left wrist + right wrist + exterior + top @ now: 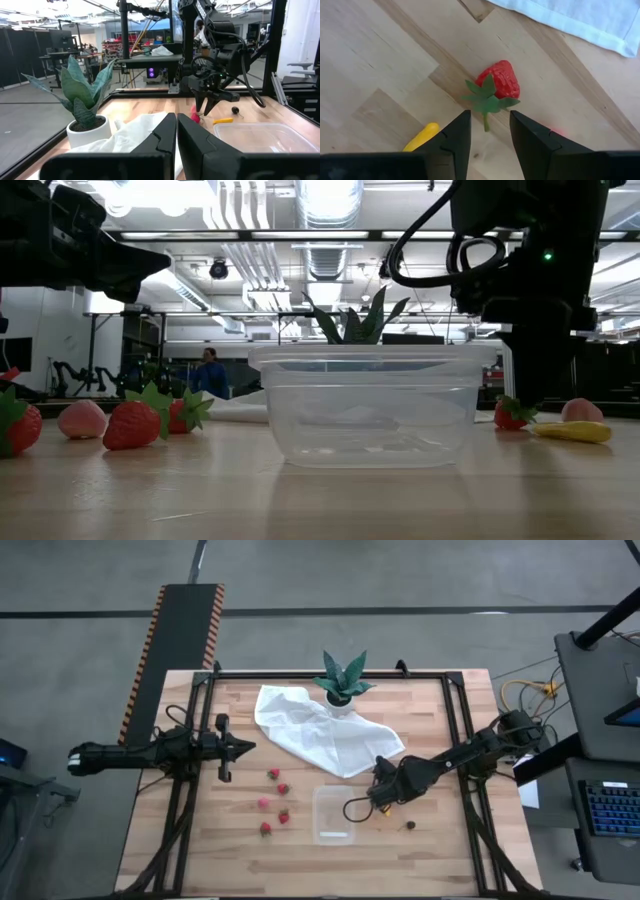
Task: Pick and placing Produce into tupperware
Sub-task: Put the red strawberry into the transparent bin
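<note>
Sitting on the wood table (420, 850), front-centre, I see the tupperware (333, 813): clear, lidless, nothing inside. In the low view it (372, 405) fills the middle.

Produce lies around it. To its left are four red strawberries (283, 788) and one pink pc (263, 803), loosely grouped and apart from the tub. To its right, just beside the tub's far corner, one strawberry (499, 82) rests on the wood, green leaves toward the camera, with a yellow sliver (422, 136) near it. A dark round pc (410, 825) sits further right, on its own.

My right gripper (381, 795) hangs over that strawberry, pointed down. Its fingers (454, 137) stand apart w/ a moderate gap, the berry's stem showing between them; nothing is held. From the left wrist cam I see the same gripper (206, 103) above the berry, tips off the wood.

My left gripper (243, 748) waits at the table's left side, well apart from the produce, jaws pressed together, holding nothing.

At the back, a white cloth (325, 735) lies crumpled beside a green potted plant (343, 683). A person (209, 372) shows in the room beyond.
</note>
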Action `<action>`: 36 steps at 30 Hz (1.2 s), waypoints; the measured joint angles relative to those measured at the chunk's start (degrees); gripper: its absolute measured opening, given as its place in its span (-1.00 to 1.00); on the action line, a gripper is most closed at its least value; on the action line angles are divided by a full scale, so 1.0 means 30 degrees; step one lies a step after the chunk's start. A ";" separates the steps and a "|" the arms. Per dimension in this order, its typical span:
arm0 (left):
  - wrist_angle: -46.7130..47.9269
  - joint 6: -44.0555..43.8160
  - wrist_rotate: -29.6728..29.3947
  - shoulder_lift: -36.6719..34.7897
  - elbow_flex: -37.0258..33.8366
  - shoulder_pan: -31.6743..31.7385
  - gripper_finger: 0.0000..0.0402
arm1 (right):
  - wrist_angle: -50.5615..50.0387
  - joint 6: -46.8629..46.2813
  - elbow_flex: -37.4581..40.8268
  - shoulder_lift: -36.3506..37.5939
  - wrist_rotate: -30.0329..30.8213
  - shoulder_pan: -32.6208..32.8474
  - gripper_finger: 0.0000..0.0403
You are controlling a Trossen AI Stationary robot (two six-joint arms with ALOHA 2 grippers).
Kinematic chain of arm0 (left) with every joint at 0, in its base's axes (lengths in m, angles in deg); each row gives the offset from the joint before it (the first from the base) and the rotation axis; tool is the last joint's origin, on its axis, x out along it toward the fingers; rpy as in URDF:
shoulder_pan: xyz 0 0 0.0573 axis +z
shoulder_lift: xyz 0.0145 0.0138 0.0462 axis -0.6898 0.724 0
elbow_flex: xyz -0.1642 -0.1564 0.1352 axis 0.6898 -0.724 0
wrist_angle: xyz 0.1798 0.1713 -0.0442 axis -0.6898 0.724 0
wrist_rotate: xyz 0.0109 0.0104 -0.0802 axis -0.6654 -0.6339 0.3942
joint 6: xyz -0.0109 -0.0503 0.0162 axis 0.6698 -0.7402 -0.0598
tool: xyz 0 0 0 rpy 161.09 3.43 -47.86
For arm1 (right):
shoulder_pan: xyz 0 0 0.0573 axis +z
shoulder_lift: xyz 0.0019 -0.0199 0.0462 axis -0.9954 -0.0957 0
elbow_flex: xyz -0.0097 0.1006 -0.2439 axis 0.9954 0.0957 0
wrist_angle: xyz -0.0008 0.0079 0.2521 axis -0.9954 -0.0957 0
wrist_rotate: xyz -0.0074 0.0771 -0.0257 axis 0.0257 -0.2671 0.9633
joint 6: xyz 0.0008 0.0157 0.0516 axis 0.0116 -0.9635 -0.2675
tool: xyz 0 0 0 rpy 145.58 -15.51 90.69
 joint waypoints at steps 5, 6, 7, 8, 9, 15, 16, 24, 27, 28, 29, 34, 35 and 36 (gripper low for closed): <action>0.0000 0.0000 0.0000 0.0000 0.0000 0.0000 -1.00 | 0.0754 0.0000 0.0404 0.0000 -0.0258 -0.0005 -0.37; 0.0000 0.0000 0.0000 0.0000 0.0000 -0.0001 -1.00 | 0.0878 0.0039 0.0517 0.0000 -0.0381 0.0000 -0.37; 0.0000 0.0000 0.0000 0.0000 0.0000 0.0006 -1.00 | 0.0913 0.0145 0.0575 -0.0015 -0.0421 -0.0002 -0.37; 0.0000 0.0000 0.0000 0.0000 0.0000 0.0003 -1.00 | 0.0923 0.0168 0.0610 -0.0015 -0.0414 -0.0004 -0.37; 0.0000 0.0000 0.0000 0.0000 0.0000 -0.0001 -1.00 | 0.0930 0.0164 0.0618 -0.0007 -0.0418 0.0000 -0.37; 0.0000 0.0000 -0.0002 -0.0007 0.0000 0.0006 -1.00 | 0.1134 0.0211 0.0629 -0.0007 -0.0414 -0.0001 -0.37; 0.0000 0.0000 0.0000 0.0000 0.0000 0.0001 -1.00 | 0.1134 0.0211 0.0629 -0.0007 -0.0414 -0.0001 -0.37; 0.0000 0.0000 0.0000 -0.0007 0.0000 -0.0001 -1.00 | 0.1155 0.0174 0.0644 -0.0007 -0.0485 -0.0007 -0.45; 0.0000 0.0000 0.0000 0.0000 0.0000 0.0003 -1.00 | 0.1156 0.0215 0.0644 -0.0007 -0.0595 -0.0005 -0.55; 0.0000 0.0005 0.0000 0.0000 0.0000 -0.0001 -1.00 | 0.1154 0.0318 0.0644 -0.0007 -0.0732 -0.0007 -0.59; 0.0000 0.0000 -0.0004 0.0000 0.0000 0.0003 -1.00 | 0.1145 0.0372 0.0644 -0.0007 -0.0884 -0.0007 -0.64; 0.0000 0.0005 -0.0002 0.0000 0.0000 -0.0001 -1.00 | 0.1148 0.0848 0.0644 -0.0007 -0.0967 -0.0007 -0.88; 0.0000 0.0000 -0.0003 0.0000 0.0000 0.0002 -1.00 | 0.1141 0.0923 0.0644 -0.0007 -0.0961 -0.0007 -0.92; 0.0000 0.0000 -0.0003 0.0000 0.0000 0.0006 -1.00 | 0.1149 0.1012 0.0644 -0.0007 -0.0961 -0.0007 -0.94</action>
